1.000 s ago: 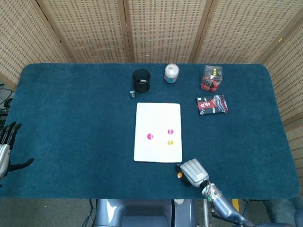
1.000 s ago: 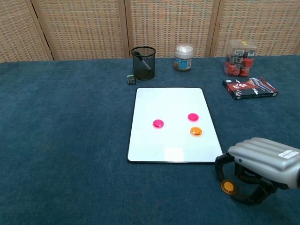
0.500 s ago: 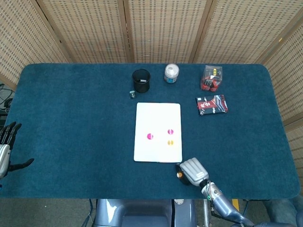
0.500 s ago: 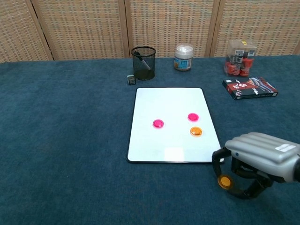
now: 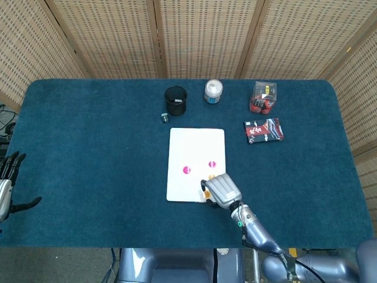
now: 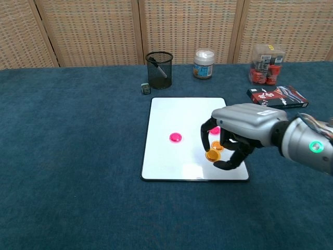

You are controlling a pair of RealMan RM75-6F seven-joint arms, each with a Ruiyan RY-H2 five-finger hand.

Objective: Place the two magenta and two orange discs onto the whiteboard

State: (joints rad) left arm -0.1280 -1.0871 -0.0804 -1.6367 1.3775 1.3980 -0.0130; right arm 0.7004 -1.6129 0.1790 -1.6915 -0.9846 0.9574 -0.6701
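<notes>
The whiteboard [image 5: 194, 144] [image 6: 182, 114] lies flat in the middle of the blue table. On it are one magenta disc [image 5: 187, 170] [image 6: 176, 137] at the left and a second magenta disc [image 5: 211, 164] [image 6: 214, 130] at the right, partly behind my right hand in the chest view. My right hand [image 5: 221, 189] [image 6: 242, 127] hovers over the board's front right part and pinches an orange disc [image 5: 206, 193] [image 6: 212, 155]. The other orange disc [image 5: 211, 176] [image 6: 217, 146] lies on the board just behind the held one, half hidden by the fingers. My left hand [image 5: 6, 183] hangs open at the table's far left edge.
Behind the board stand a black pen cup [image 5: 175, 100] [image 6: 159, 69], a small dark object [image 5: 165, 118] [image 6: 146, 88] and a white jar [image 5: 213, 91] [image 6: 204, 63]. At the back right are a clear box of red items [image 5: 264, 97] [image 6: 267, 63] and a flat black-and-red box [image 5: 263, 130] [image 6: 277, 97].
My right hand has lifted the orange disc off the cloth in front of the board and carried it back and left, over the board's front right part. The left hand has not moved.
</notes>
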